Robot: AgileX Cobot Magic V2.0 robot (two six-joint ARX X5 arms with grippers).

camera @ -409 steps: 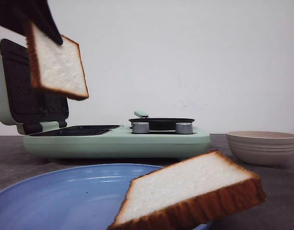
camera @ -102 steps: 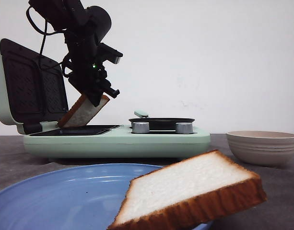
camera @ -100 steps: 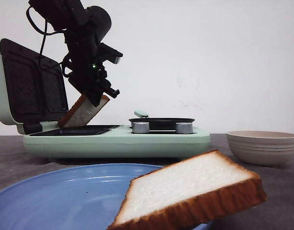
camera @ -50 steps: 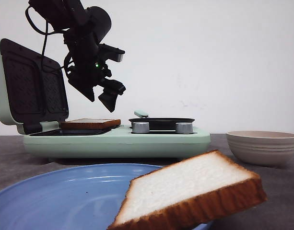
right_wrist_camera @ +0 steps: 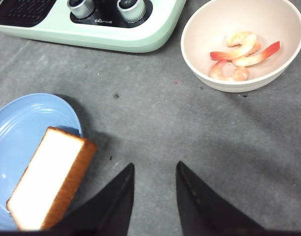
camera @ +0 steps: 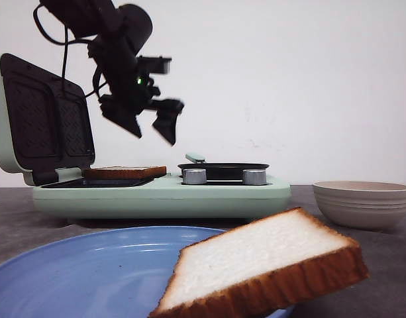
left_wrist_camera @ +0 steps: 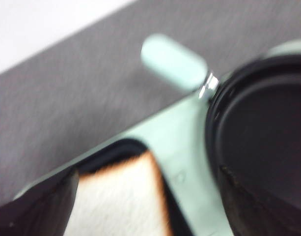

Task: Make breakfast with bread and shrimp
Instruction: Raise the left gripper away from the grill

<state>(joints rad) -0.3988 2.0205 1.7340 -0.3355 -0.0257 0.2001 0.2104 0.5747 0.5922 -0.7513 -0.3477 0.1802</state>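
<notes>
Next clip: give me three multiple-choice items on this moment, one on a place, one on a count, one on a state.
1. Where is the second bread slice?
A. on the blue plate
B. in the bowl
C. in the pan

2. How many shrimp are in the bowl?
A. none
B. about three
C. about ten

3. The left gripper is:
A. shut on bread
B. open, above the slice on the press
C. out of view

Answers:
1 A, it leans on the plate's rim.
2 B, the right wrist view shows them.
3 B, its fingers are apart and empty.
</notes>
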